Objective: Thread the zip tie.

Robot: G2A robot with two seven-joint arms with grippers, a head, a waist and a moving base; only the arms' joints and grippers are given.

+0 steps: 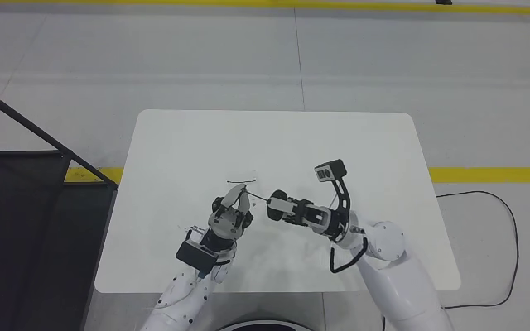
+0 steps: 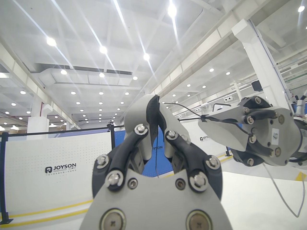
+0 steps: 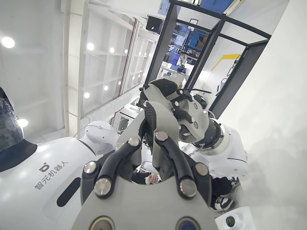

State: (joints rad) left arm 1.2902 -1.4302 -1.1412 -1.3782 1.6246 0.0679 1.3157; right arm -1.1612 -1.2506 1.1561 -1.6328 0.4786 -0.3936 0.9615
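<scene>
The zip tie (image 2: 203, 118) is a thin black plastic strap, held in the air between the two grippers over the lower middle of the counter (image 1: 348, 149) in the top view. I judge it almost weightless, springy along its length and slick, so it will bow and flick rather than hold a line. The sound places to grip are close behind the small square head and close behind the tail tip, leaving only a short free end to steer. The left gripper (image 2: 157, 107) is closed, its dark pads (image 2: 152, 112) pinched on the strap, which runs down between the fingers toward the palm and also arcs out of the fingertips to the right of the left wrist view. There it meets the right gripper (image 1: 274, 207), whose fingers are shut together with the head just at their tips and a length of strap trailing back along the seam. Whether the tail is already through the head I cannot tell. In the top view the left arm comes up from the bottom edge left of centre, gripper pointing up the frame. The right arm enters from the lower right, forearm slanting leftward, gripper aimed at the left one, tips near but apart. A thin dark line (image 1: 242, 179) lies on the counter just above the grippers in the frame; second tie or shadow, I cannot say.
</scene>
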